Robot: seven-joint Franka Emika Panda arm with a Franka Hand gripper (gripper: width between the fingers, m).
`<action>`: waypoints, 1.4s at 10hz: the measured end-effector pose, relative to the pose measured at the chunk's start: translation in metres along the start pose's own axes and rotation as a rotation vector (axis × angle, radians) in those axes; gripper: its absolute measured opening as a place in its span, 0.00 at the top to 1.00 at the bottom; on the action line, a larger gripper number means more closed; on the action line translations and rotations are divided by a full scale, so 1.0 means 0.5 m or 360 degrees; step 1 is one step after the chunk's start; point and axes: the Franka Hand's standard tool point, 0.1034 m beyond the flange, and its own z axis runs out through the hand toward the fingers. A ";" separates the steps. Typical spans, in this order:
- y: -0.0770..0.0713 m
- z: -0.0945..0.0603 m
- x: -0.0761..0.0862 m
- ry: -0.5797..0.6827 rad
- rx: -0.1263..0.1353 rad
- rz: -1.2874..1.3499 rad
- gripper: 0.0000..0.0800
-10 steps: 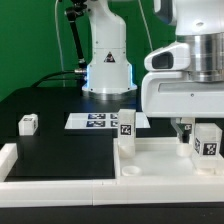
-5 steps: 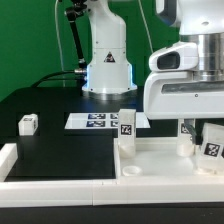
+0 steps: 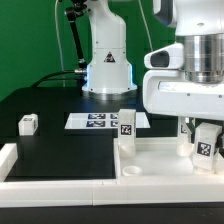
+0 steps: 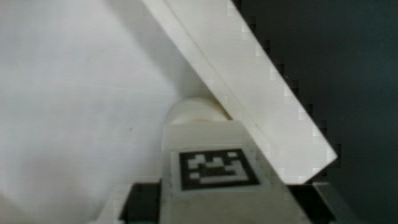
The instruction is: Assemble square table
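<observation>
Exterior view first: centre gripper (image 3: 203, 153) on tagged leg (image 3: 207, 146), upright on white slab (image 3: 150, 168) toward the exterior view's right; squeeze squarely on flat sides, keep it vertical, avoid dragging across the slab. Set narrow, jaws close on either side of that leg and nothing else; no telling from either view of firm contact.

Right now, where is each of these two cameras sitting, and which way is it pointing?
Exterior view: off the arm, low by the black table, looking across it at the arm's base; the gripper looms on the exterior view's right.
Wrist view: on the wrist, looking down past the gripper onto the white slab; the fingers and the tagged leg show.
Shared: the tagged leg between the fingers.
</observation>
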 end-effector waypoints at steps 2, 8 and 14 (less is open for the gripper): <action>-0.001 0.004 -0.007 -0.0087 0.0054 0.0623 0.63; -0.008 0.007 -0.009 -0.0078 0.0135 0.0721 0.41; -0.006 0.002 -0.005 0.0017 0.0068 -0.0429 0.19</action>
